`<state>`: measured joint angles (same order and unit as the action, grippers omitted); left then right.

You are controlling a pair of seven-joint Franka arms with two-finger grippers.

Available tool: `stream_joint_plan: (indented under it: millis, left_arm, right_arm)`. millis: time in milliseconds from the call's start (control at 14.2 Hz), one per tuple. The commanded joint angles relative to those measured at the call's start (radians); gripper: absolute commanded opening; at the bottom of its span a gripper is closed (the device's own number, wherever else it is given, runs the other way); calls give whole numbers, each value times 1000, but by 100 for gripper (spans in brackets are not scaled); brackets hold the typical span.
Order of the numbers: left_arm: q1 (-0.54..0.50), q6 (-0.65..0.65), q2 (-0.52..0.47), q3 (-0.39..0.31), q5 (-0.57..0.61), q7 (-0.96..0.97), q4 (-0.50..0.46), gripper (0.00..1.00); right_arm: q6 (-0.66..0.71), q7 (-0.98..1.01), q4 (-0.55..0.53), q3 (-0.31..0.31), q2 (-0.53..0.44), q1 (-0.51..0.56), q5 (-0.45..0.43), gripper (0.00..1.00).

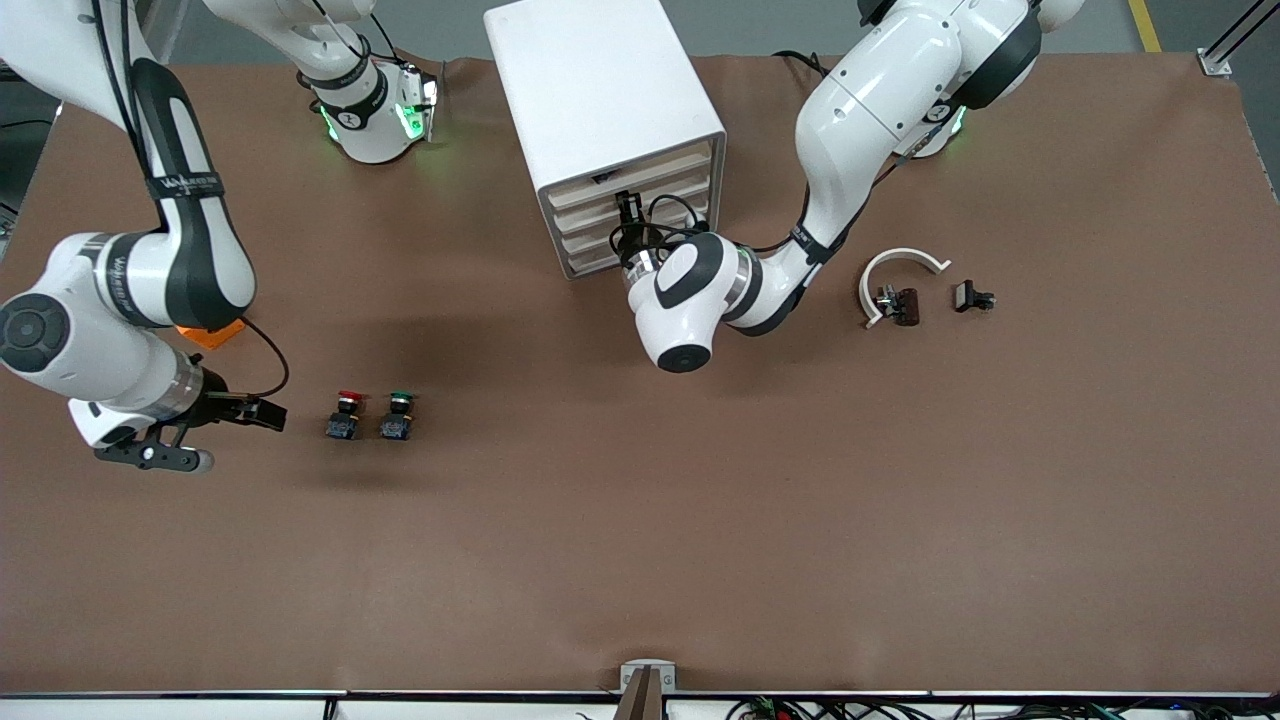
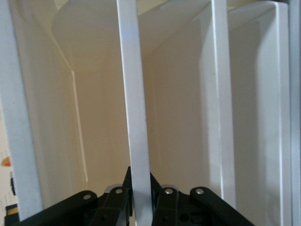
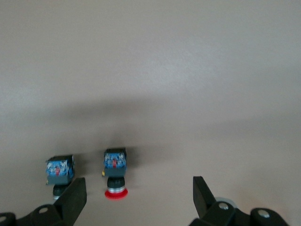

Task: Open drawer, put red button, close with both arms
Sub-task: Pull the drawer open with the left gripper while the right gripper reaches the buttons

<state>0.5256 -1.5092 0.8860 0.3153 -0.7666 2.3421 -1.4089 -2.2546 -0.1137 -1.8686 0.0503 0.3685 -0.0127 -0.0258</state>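
The white cabinet stands at the middle of the table near the robots. My left gripper is at its front, level with the drawer, second from the top, which sits about flush with the others. In the left wrist view the left gripper is shut on a thin pale strip of the drawer's front. The red button lies on the table toward the right arm's end. My right gripper is open beside it. In the right wrist view the red button lies between the spread fingers.
A green-capped button lies right beside the red one, on the side away from my right gripper; it also shows in the right wrist view. A white curved piece and two small dark parts lie toward the left arm's end.
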Motion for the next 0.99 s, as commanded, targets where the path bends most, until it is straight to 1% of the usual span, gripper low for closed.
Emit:
stream_joint_plan:
  millis: [0, 212, 494, 706, 918]
  left_arm:
    - [-9, -2, 19, -7, -3, -4, 22, 0]
    - [-53, -5, 22, -8, -2, -9, 50, 0]
    - [-91, -28, 24, -24, -3, -26, 71, 0]
    - [-120, -46, 24, -31, -3, -27, 96, 0]
    - [-131, -103, 25, -35, -2, -52, 100, 0]
  right_arm:
    - [-124, -29, -34, -1, 67, -26, 0, 100]
    - [-152, -69, -72, -3, 81, -36, 0, 100]
    - [-275, -112, -150, -3, 90, -52, 0, 100]
    - [-283, -112, -155, -3, 105, -53, 0, 100]
    - [-302, -112, -155, -3, 122, -55, 1, 100]
